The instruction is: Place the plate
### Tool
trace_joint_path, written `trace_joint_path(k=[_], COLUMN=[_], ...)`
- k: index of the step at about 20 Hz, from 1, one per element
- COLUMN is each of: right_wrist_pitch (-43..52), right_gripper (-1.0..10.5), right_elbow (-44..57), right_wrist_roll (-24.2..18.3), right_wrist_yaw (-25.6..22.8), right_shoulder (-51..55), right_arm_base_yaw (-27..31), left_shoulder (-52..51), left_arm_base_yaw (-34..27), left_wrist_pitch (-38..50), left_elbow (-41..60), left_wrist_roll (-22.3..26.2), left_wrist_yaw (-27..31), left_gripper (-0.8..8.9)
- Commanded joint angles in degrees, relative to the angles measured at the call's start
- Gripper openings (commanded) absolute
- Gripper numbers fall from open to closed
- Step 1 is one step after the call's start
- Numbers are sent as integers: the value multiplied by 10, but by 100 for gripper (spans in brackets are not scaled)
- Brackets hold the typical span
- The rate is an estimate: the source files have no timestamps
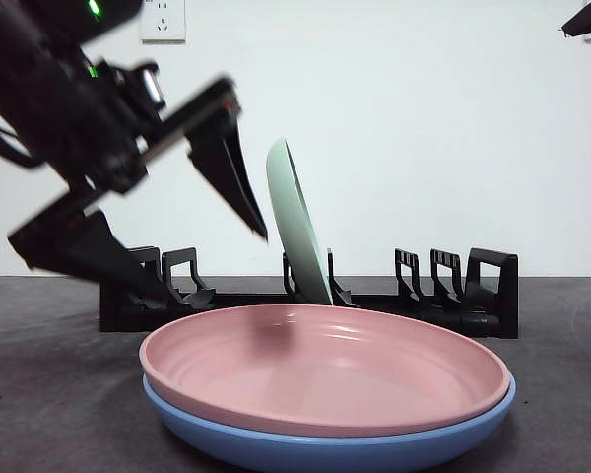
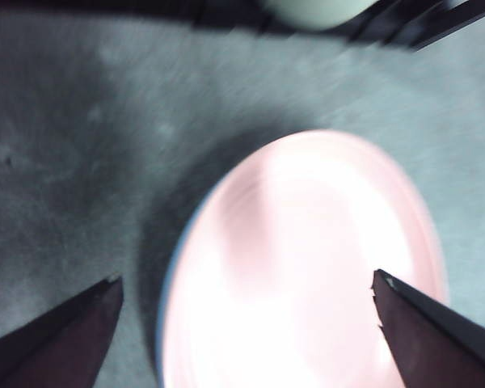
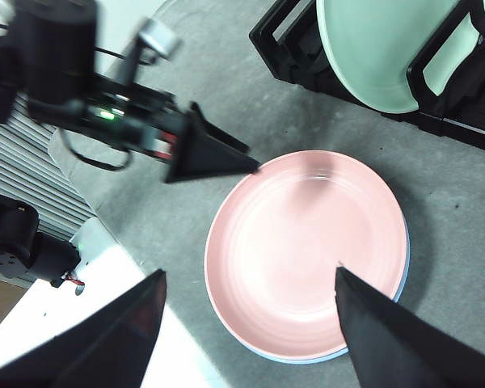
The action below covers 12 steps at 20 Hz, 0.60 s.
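Nearest on the grey desk (image 1: 39,394), a pink plate (image 1: 325,370) lies nested on a blue plate (image 1: 325,448). Above the pink plate's left, rack-side rim the left pincer (image 1: 167,232) hovers with jaws spread wide, holding nothing. Farther back a pale green plate (image 1: 297,227) stands on edge in the black rack (image 1: 473,296); the right pincer (image 3: 250,323) waits high above, partly open and empty.

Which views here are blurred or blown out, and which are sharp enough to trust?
Left wrist view: motion-smeared throughout, the pink plate overexposed almost to white, the rack's edge streaked. Front view: plates and black rack crisp; the left gripper slightly blurred, throwing a soft shadow into the pink plate. Right wrist view: sharp, evenly lit, the green plate clear in the rack.
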State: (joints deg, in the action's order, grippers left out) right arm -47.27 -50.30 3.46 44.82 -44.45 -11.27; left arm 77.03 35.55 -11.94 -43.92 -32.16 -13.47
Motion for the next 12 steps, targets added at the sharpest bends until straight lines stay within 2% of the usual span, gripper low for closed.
trace_joint_path(k=[1,7,12], right_wrist_pitch=[6,13,51], right_gripper=[329,329,335], right_elbow=[-4,-4,-4], right_wrist_roll=[6,11,70], right_wrist_yaw=[0,0,1], right_shoulder=[-4,-4,-7], right_arm_base_yaw=[-3,-3,-4], left_shoulder=[-41,-219,-366], left_arm_base_yaw=[5,5,5], left_wrist_pitch=[-29,-168,-254], left_elbow=[-13,-15,-15], left_wrist_roll=[23,96,126], left_wrist_yaw=[-2,-3,-3], left_gripper=[501,500,500])
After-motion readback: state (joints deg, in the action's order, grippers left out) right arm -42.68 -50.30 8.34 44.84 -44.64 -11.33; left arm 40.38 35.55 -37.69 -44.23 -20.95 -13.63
